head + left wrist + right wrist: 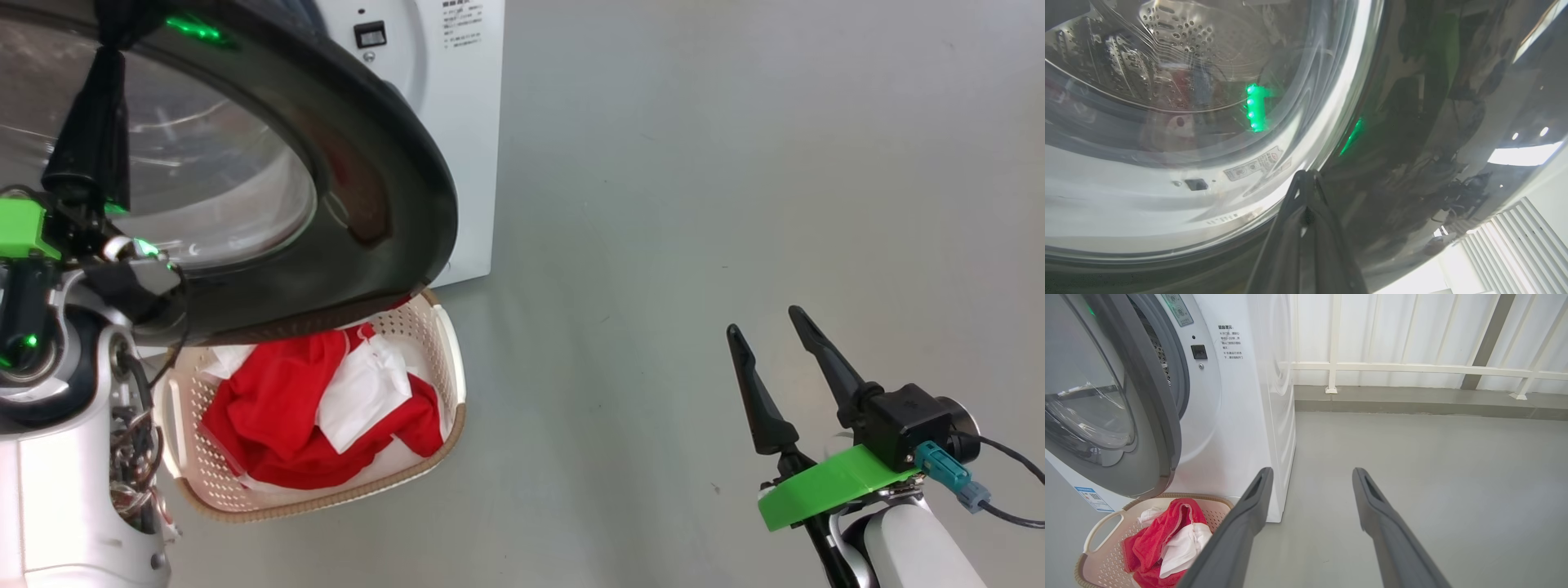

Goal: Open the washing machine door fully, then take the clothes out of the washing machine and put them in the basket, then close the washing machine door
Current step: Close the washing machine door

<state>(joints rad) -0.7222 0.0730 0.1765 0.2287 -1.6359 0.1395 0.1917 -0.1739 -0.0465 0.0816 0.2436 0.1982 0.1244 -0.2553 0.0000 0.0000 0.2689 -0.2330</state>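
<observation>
- Head view: one door (392,163) at 10 o'clock, ajar from the one washer (465,122), overhanging one basket (453,359).
- Basket sits at 8 o'clock on the floor (694,204), holding one red-and-white heap of clothes (277,400); separate pieces cannot be counted.
- Left jaws closed together, tips against the door's black rim.
- Right jaws at 4 o'clock, spread wide, empty.

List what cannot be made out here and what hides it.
Head view: far end of the basket, under the washing machine door.
Left wrist view: inside of the drum, blurred by glare on the glass.
Right wrist view: corner of the basket, behind the right gripper, cut by the bottom edge.
</observation>
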